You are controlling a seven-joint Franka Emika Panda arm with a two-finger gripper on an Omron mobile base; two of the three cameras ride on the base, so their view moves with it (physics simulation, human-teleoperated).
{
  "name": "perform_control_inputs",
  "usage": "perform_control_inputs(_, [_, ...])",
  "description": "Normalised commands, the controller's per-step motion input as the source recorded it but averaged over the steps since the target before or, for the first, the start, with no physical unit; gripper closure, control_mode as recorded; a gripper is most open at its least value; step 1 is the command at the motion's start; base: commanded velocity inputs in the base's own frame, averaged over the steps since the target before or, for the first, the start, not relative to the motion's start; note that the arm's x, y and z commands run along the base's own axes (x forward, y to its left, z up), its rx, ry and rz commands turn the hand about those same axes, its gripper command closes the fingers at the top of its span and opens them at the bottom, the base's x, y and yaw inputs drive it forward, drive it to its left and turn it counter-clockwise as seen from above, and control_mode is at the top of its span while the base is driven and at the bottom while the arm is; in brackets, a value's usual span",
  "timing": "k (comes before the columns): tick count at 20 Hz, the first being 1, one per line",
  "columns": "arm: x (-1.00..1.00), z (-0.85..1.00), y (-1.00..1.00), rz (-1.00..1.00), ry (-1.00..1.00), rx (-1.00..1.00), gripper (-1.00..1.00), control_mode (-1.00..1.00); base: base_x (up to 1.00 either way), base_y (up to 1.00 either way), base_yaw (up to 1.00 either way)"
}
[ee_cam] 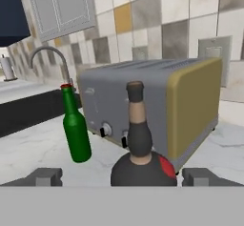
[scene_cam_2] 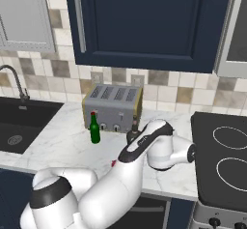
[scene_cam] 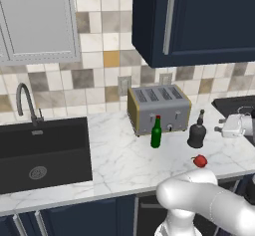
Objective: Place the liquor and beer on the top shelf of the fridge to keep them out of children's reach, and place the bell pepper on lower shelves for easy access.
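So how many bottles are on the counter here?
2: the green beer stands in front of the toaster, toward the sink; the black liquor stands beside it, toward the stove. None seem hidden.

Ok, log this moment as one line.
phase: reaching for liquor | gripper: open, short of bottle | beer, pepper: on counter

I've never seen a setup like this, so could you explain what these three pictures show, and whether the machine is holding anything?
It is a white robot arm in a simulated kitchen. Two pictures come from cameras behind the arm, to its left and right. The third looks along its tool.

On the marble counter stand a toaster, a green beer, a squat black liquor and a small red pepper. A sink lies to the left.

Nothing is held. The tool is open, its tips still short of the liquor, which stands on the counter.
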Motion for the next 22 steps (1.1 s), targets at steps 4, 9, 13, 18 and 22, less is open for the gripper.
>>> perform_control_inputs(4, [0.29,-0.01,0.06,0.02,0.0,0.0,-1.0,-1.0,0.0,0.0,0.0])
perform_control_inputs(9, [0.35,-0.05,0.09,0.0,0.0,0.0,-1.0,-1.0,0.0,0.0,0.0])
perform_control_inputs(13, [0.36,-0.11,0.08,0.0,0.0,0.0,-1.0,-1.0,0.0,0.0,0.0])
perform_control_inputs(18, [0.28,-0.14,0.07,0.0,0.0,0.0,-1.0,-1.0,0.0,0.0,0.0])
perform_control_inputs(22, [0.09,-0.18,0.11,0.0,-0.01,0.0,-1.0,-1.0,0.0,0.0,0.0])
